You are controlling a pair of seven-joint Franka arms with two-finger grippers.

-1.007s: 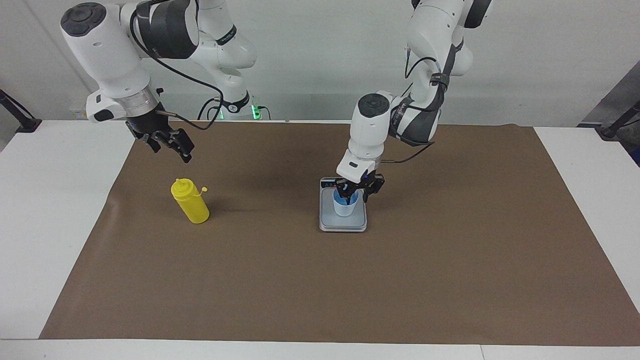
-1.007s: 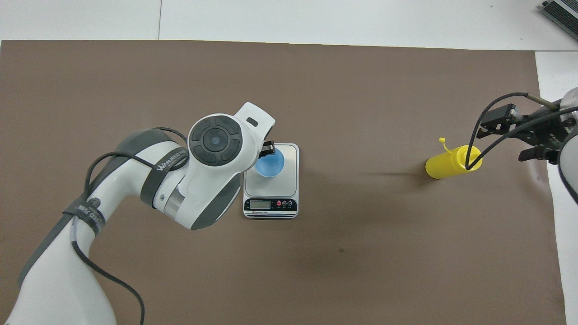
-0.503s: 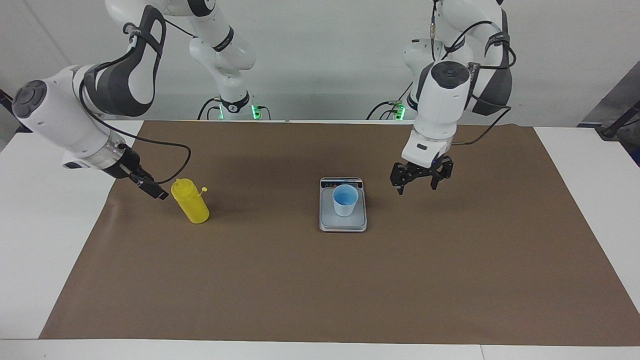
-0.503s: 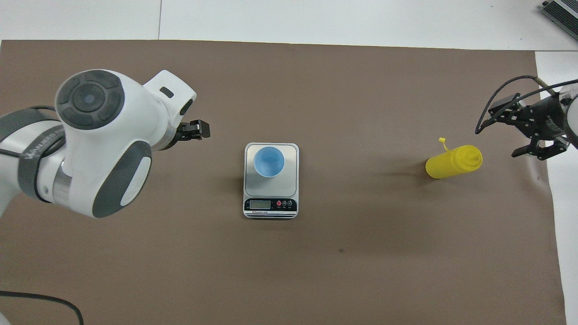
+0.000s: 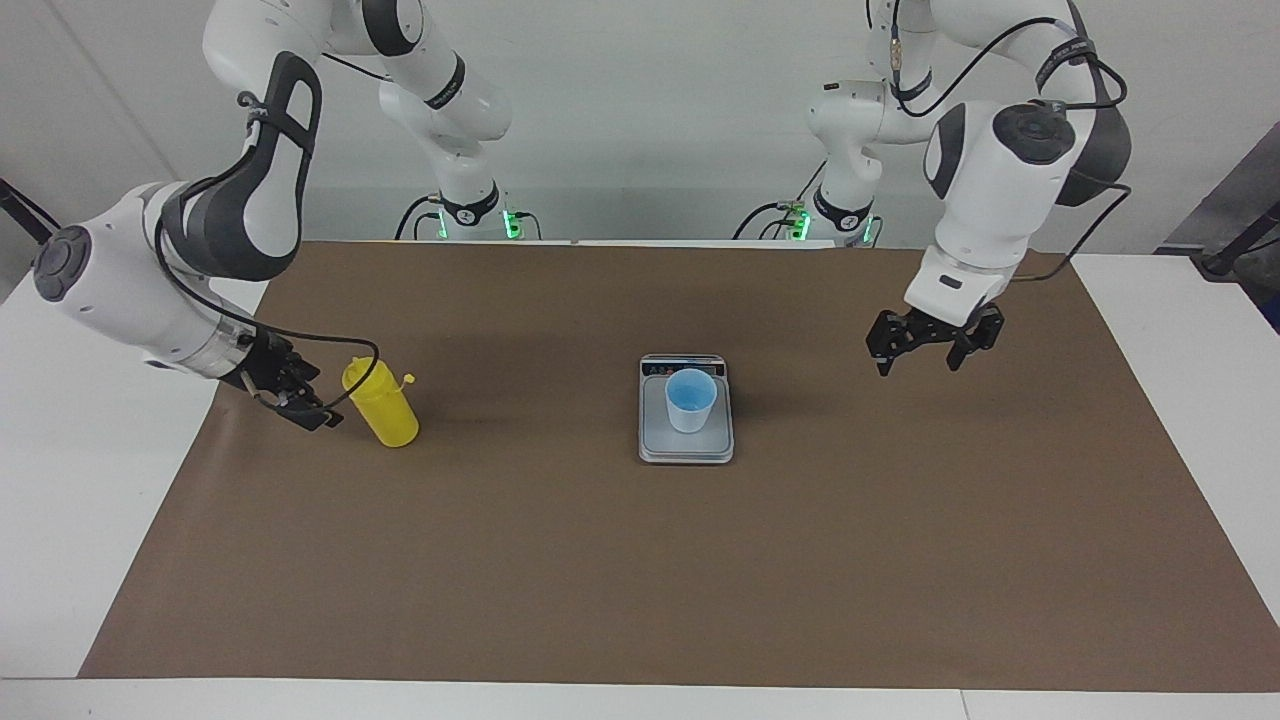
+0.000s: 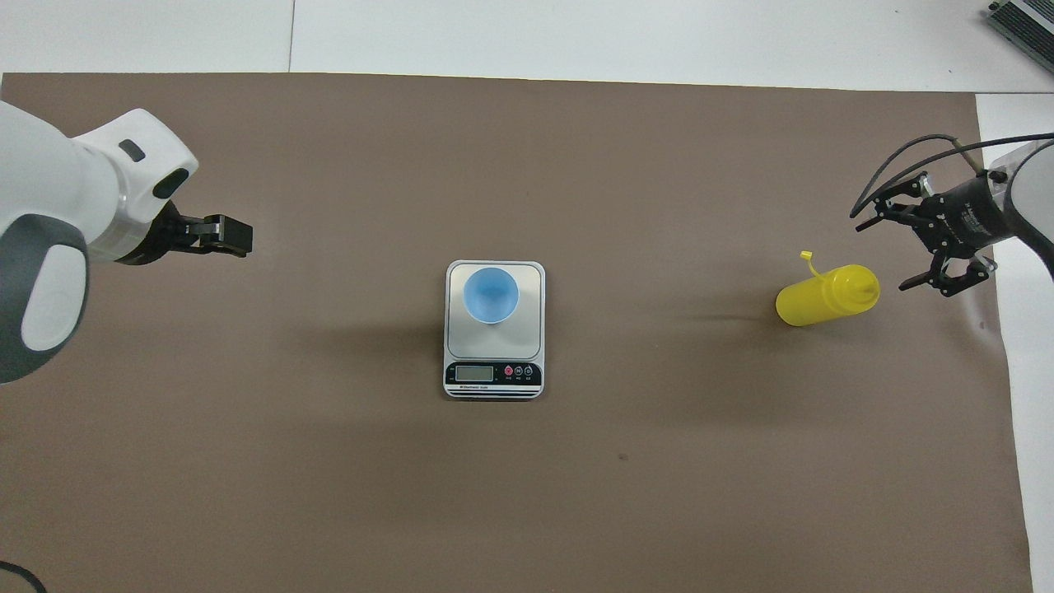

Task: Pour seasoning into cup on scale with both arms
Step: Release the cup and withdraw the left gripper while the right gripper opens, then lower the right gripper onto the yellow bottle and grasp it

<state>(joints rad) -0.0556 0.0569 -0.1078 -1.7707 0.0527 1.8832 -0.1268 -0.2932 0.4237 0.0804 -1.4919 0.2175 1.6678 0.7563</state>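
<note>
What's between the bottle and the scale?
Nothing: only bare brown mat between bottle and scale, clearest in the overhead view.

A white surface (image 5: 60, 500) is covered almost fully by a brown paper sheet (image 5: 640, 570). On the sheet, a silver kitchen scale (image 5: 686, 445) sits mid-table, and a yellow squeeze bottle (image 5: 381, 403) stands toward the right arm's end.

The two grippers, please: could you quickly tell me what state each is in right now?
Left gripper: open, holding nothing, up over the brown mat.
Right gripper: open, holding nothing, low beside the yellow bottle.
</note>
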